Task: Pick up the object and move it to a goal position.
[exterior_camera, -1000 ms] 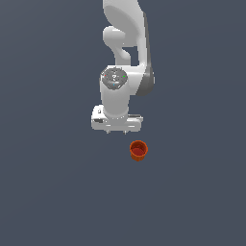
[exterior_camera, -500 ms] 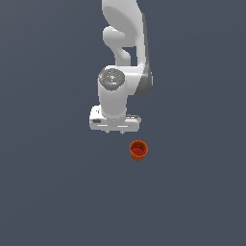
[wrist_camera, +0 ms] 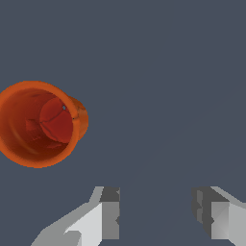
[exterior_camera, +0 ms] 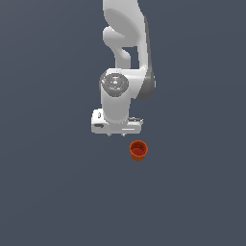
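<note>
The object is a small orange-red cup (exterior_camera: 138, 150) standing upright on the flat grey floor, its opening facing up. In the wrist view the cup (wrist_camera: 41, 124) shows its hollow inside and thick rim. My white gripper (exterior_camera: 117, 134) hangs above the floor, up and toward the exterior view's left of the cup, not touching it. Its two fingers (wrist_camera: 108, 211) stand apart, and the gripper (wrist_camera: 156, 211) is open with only bare floor between them. The cup lies off to one side of the fingers, outside the gap.
A plain dark grey surface (exterior_camera: 57, 192) fills both views. The white arm (exterior_camera: 125, 48) rises from the hand toward the top of the exterior view.
The hand has shifted slightly toward the exterior view's right and a little lower over the last second. The cup has not moved.
</note>
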Robot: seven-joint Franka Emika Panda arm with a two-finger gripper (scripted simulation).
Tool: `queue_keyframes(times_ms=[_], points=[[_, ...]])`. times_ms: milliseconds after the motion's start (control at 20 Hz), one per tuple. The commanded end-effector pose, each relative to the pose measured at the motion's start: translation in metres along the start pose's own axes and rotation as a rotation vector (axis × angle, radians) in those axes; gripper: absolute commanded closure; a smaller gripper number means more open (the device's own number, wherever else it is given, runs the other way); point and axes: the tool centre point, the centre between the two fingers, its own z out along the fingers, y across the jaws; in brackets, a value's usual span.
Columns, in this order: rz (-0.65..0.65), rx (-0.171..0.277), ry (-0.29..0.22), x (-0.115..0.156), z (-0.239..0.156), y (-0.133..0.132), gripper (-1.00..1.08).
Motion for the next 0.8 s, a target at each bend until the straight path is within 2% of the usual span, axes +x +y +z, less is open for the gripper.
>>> queue_keyframes(times_ms=[0, 750], points=[[-0.019, -0.006, -0.016, 0.005, 0.001, -0.003, -0.2], [-0.19, -0.066, -0.176, 0.042, 0.012, -0.037, -0.2]])
